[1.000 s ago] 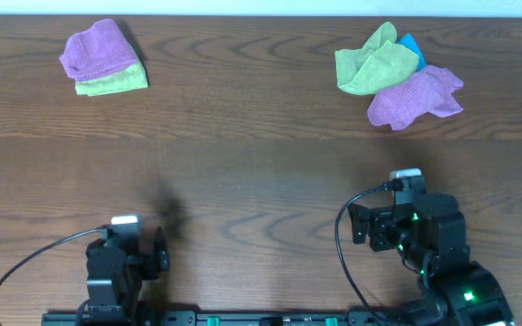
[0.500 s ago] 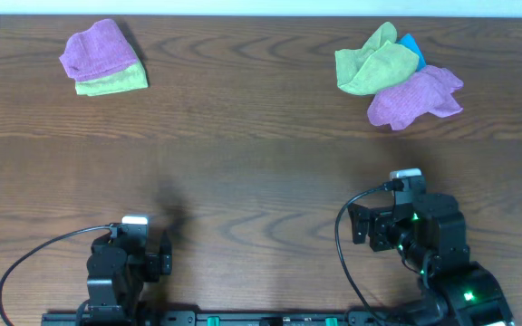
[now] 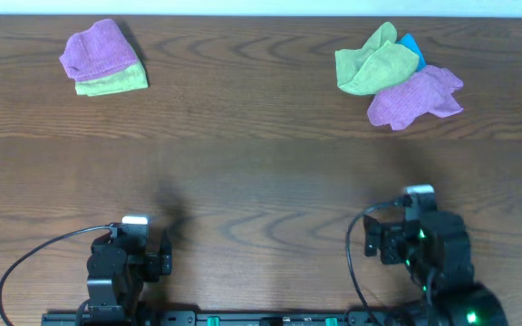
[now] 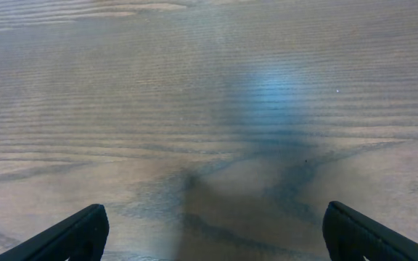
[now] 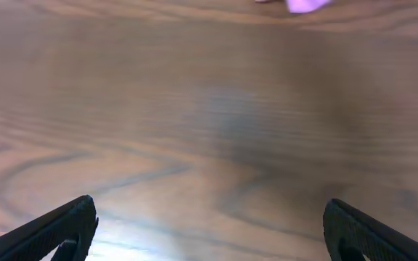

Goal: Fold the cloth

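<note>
Left wrist: my left gripper (image 4: 216, 232) spread wide, fingertips at frame corners, wood table (image 4: 194, 87) below.
Right wrist: my right gripper (image 5: 209, 225) spread wide too. Blurred purple sliver of cloth (image 5: 307, 4) at top edge.
Overhead: cloth (image 3: 415, 98) crumpled at far right of table, touching light green cloth (image 3: 374, 62), well apart from both grippers. Second purple cloth (image 3: 98, 47) lies on green cloth (image 3: 111, 84) at far left.

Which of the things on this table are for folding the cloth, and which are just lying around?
For the job: crumpled purple cloth, far right; left gripper and right gripper, both open.
Just lying about: crumpled green cloth, blue cloth, folded purple cloth atop folded green cloth, far left.
</note>
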### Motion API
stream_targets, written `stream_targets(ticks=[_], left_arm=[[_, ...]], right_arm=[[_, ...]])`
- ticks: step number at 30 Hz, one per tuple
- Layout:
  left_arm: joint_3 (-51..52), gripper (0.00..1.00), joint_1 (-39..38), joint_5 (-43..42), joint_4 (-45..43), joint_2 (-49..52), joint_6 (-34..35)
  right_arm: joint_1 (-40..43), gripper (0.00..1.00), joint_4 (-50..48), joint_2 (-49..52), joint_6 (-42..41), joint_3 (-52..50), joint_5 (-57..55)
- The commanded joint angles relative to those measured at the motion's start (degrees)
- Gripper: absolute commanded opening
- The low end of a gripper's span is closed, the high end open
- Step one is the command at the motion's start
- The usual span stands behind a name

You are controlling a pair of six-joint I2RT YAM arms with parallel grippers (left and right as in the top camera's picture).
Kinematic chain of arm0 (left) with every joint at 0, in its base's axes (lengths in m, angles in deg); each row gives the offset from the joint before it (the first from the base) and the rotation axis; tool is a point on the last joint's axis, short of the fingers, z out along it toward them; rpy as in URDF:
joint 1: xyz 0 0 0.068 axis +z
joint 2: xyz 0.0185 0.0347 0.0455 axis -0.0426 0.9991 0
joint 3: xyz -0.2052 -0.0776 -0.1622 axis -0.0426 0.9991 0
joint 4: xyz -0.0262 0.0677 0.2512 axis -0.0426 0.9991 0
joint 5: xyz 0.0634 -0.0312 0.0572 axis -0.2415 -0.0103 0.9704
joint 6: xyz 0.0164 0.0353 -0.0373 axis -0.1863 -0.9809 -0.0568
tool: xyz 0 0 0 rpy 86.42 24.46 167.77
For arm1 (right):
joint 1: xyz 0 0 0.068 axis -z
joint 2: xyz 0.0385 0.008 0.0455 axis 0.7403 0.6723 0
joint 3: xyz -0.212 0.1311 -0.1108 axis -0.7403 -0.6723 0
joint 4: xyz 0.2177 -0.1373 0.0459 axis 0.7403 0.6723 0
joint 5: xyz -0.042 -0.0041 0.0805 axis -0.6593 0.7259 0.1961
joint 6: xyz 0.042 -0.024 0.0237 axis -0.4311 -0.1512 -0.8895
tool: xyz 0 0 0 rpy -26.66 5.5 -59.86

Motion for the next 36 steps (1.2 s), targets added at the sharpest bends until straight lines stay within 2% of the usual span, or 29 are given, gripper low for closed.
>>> stream_targets(ticks=[1,8,14,36], left_arm=[[1.7,0.95,-0.3,0.2,1.6,-0.6,-1.2],[1.7,0.95,-0.3,0.2,1.6,-0.6,-1.2],[1.7,0.95,-0.3,0.2,1.6,-0.6,-1.2],[1.7,0.95,-0.3,0.2,1.6,-0.6,-1.2]], right_arm=[[3.3,0.99,-1.0,-7.0,2.8,-6.6,-3.3],[9.6,0.99,-4.5,-19.8,4.3,-18.7,-3.1],[11.6,0.99,-4.4,-25.8,4.7,-18.7,-3.5],[11.2,0.99,-4.3,-25.7,3.3,-18.7,-3.2]])
